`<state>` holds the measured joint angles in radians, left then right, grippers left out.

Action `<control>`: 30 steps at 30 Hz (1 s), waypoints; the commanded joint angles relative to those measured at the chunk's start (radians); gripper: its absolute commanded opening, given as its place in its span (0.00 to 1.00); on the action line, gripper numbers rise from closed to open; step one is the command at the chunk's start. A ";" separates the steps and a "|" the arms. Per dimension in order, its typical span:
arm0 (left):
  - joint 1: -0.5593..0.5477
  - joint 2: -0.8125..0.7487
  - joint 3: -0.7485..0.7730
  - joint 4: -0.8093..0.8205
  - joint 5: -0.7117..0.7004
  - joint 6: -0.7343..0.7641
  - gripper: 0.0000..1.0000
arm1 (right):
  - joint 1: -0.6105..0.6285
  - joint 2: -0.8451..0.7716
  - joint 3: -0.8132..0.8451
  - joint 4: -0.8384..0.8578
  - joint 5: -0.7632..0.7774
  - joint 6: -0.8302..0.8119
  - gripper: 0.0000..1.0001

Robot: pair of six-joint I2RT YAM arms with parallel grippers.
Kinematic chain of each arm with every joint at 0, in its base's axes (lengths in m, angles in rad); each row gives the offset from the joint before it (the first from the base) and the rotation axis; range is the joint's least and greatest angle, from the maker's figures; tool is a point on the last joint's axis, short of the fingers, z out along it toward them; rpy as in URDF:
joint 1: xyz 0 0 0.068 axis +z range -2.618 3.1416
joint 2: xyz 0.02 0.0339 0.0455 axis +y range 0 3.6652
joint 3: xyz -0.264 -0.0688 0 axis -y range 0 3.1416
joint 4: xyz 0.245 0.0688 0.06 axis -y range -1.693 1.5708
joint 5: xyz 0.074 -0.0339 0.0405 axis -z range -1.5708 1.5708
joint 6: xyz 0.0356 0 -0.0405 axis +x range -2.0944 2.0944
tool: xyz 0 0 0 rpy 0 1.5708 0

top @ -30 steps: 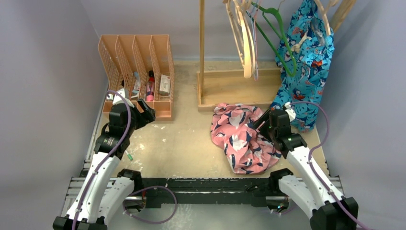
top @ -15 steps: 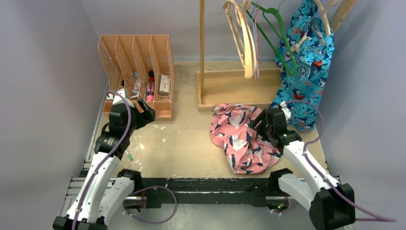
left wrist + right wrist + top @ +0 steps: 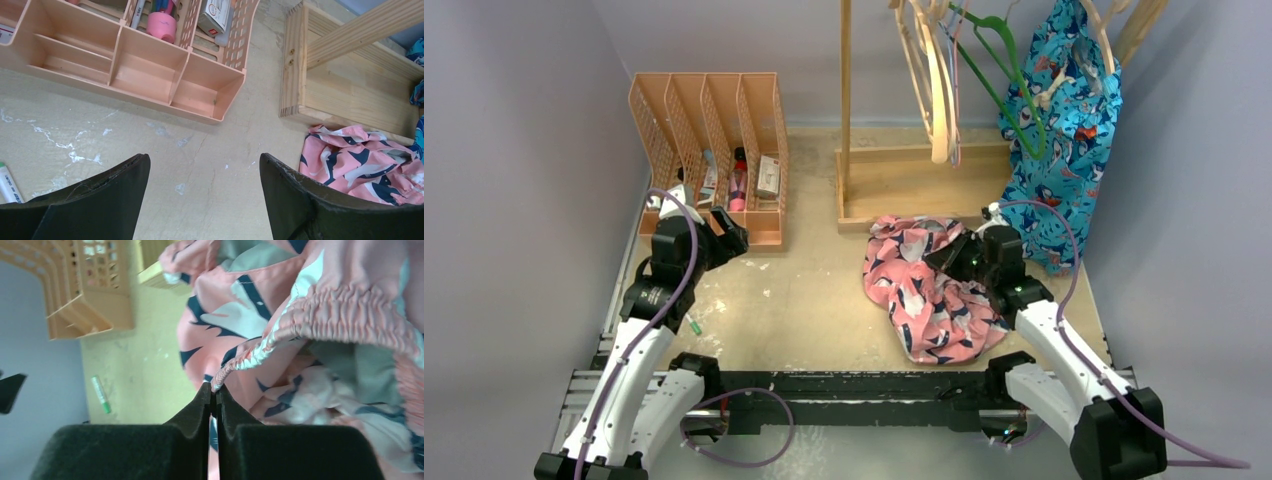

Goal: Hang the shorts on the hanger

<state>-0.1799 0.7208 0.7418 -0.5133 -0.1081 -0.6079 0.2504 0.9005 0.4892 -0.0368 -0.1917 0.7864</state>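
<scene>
Pink shorts (image 3: 300,315) bunch just beyond the right gripper (image 3: 214,388), whose fingers pinch shut on the elastic waistband, so lift slowly toward the hanger (image 3: 992,22) far ahead, while the left gripper (image 3: 205,172) gapes wide and empty.

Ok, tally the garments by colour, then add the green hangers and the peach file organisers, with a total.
Pink shorts: 1
Blue printed garment: 1
Green hanger: 1
Peach file organiser: 1
Total: 4
</scene>
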 commanded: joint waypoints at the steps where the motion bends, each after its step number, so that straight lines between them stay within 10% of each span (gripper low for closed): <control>1: -0.004 -0.031 0.001 0.054 0.016 0.028 0.79 | 0.020 -0.017 0.014 0.090 -0.148 0.010 0.00; 12: -0.004 0.059 0.065 0.007 0.121 -0.040 0.76 | 0.300 0.038 0.133 0.188 -0.042 0.144 0.00; 25: -0.004 0.094 0.134 -0.056 0.191 -0.041 0.74 | 0.585 0.484 0.561 0.244 0.095 0.042 0.01; 30: -0.004 0.100 0.136 -0.066 0.245 -0.027 0.73 | 0.599 0.557 0.619 0.170 0.118 0.025 0.30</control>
<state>-0.1799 0.8185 0.8371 -0.5755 0.0734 -0.6502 0.8440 1.4437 1.0538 0.1402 -0.1207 0.8490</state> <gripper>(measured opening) 0.738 0.210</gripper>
